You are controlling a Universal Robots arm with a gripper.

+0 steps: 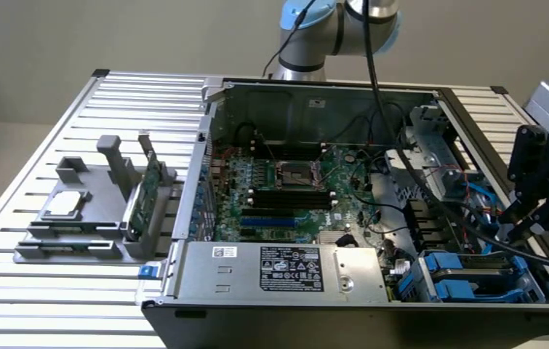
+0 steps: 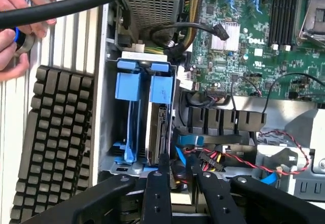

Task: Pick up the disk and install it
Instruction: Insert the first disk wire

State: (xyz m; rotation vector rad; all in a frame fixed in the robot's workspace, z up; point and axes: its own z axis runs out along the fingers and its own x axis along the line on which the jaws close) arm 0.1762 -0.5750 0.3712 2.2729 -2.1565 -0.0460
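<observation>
The disk [image 2: 161,125] stands on edge in the drive cage [image 2: 109,132] of the open computer case, with its blue rail [image 2: 163,88] toward the camera. Beside it is a blue bracket [image 2: 127,84] in the neighbouring slot. In the wrist view my gripper [image 2: 177,160] hangs just off the cage's end. Its two black fingers [image 2: 155,188] are partly closed, most likely on something between them. In the exterior view the gripper [image 1: 518,227] is at the case's right side, above the blue-railed disk [image 1: 470,275] in the near right corner.
A person's hand [image 2: 15,10] holds a small blue and grey object beside a thick black cable [image 2: 76,5]. A black keyboard [image 2: 53,142] lies beside the case. The motherboard [image 1: 284,185], power supply [image 1: 284,269] and loose wires crowd the case. A grey fixture [image 1: 90,211] with a green card [image 1: 146,193] stands at the exterior view's left.
</observation>
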